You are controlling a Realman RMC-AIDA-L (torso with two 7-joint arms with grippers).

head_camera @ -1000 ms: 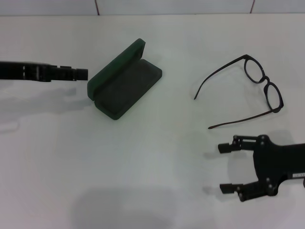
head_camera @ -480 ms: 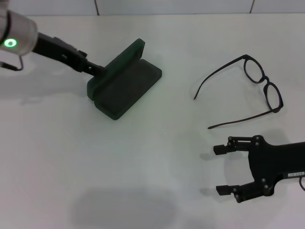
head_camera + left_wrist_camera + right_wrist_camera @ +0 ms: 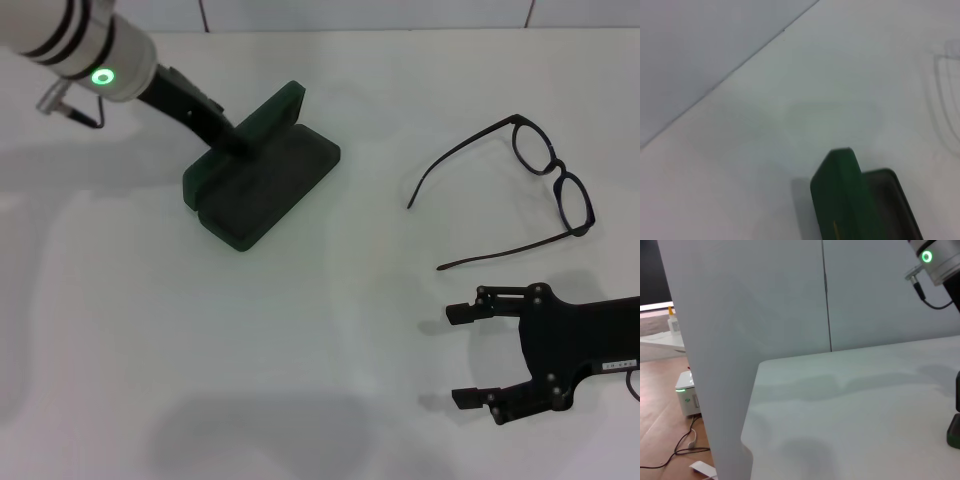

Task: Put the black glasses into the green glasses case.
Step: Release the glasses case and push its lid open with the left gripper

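The green glasses case point(image 3: 262, 178) lies open on the white counter point(image 3: 320, 330), toward the far left part of it, its lid standing up along the far-left side and the dark lining of the tray facing up. The left end effector point(image 3: 232, 143) reaches in from the far left corner and sits right at the lid, against its outer face; whether its fingers are apart or closed cannot be told. In the left wrist view the case point(image 3: 855, 200) shows close up, lid edge-on with a gold mark on it.

The black glasses point(image 3: 520, 190) lie unfolded on the counter near its right edge, well apart from the case, temple arms pointing toward the counter's middle.

The right end effector point(image 3: 472, 355) hovers near the right front corner, just in front of the glasses, its fingers spread wide and holding nothing.
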